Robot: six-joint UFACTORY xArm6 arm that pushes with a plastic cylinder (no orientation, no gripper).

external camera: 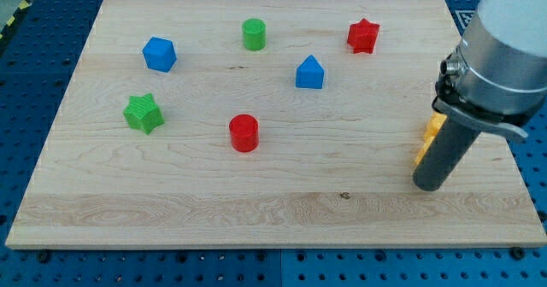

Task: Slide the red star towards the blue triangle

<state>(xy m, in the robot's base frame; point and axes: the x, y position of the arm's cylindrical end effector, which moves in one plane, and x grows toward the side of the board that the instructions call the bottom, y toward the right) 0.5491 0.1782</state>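
Our end effector is a bare rod with no jaws. My tip [430, 185] sits far below-right of the red star [362, 36]; the blue triangle [309, 73] lies just below-left of the star.

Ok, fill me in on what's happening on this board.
My tip sits at the view's right on the wooden board, beside a yellow block that the rod partly hides. It touches neither task block. The red star lies near the view's top, up and right of the blue triangle, with a gap between them.
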